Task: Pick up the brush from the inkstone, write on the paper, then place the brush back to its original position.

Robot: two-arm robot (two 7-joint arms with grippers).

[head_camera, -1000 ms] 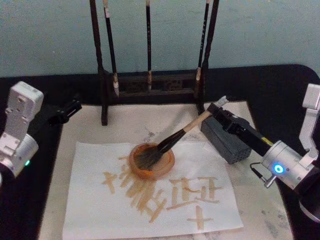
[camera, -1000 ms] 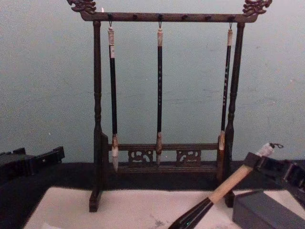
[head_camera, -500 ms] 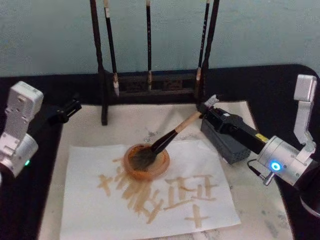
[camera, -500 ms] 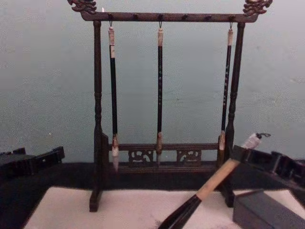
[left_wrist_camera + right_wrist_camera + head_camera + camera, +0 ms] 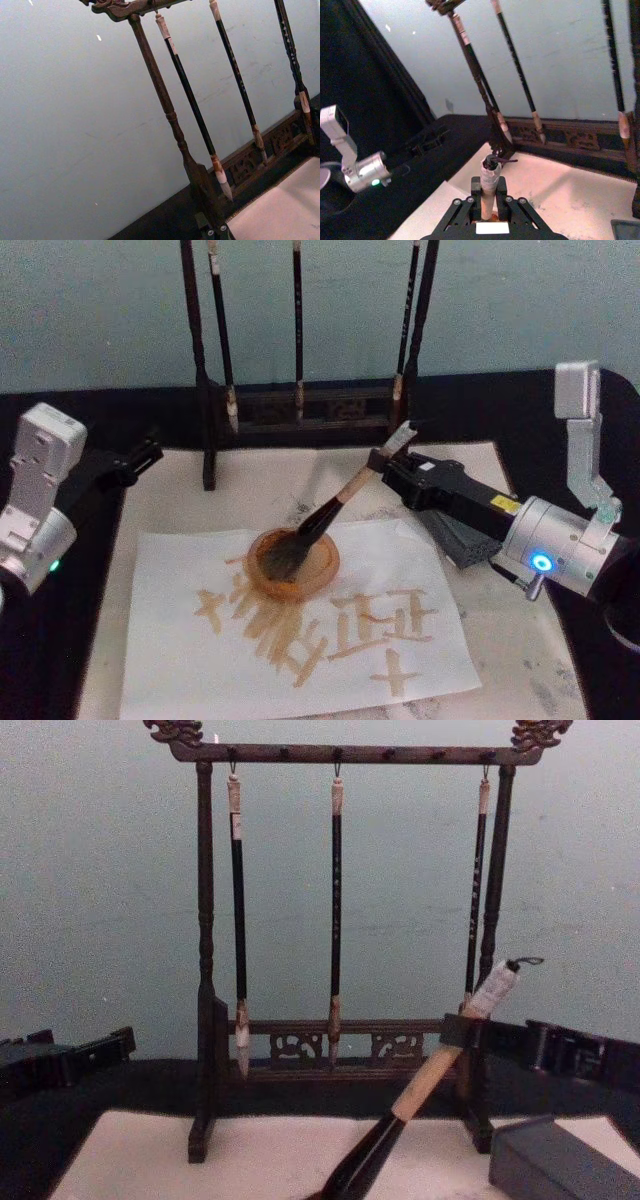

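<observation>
The right gripper (image 5: 392,468) is reaching in from the right of the brush rack (image 5: 300,405) and is pinching the brush (image 5: 345,495) high on its tan shaft, just under the whitish wrapped end. In the right wrist view, the black fingers (image 5: 470,192) are pressing on either side of the shaft. Gripping that high is leaving the whole lower shaft free, so the arm is staying well above the wet work.

The brush is leaning steeply, with its top tilting toward the rack's right post and its bristles dipping into a round orange dish (image 5: 325,580) that is sitting in front of the rack's middle. The bristles appear to be touching the dish's floor, though the rim is hiding the contact. The slant is probably letting the bristle head soak up liquid along its side.

The dish is sitting on the paper (image 5: 180,640), which is lying in front of the rack on a beige mat (image 5: 260,485) and is already carrying tan strokes. By this reading the robot is reloading in the middle of the writing step.

The inkstone (image 5: 460,540) is lying in front of the rack's right foot, partly under the right arm, and is waiting for the brush's return.

The left gripper (image 5: 145,453) is idling beside the rack's left foot, clear of the paper, and its jaws are open.
</observation>
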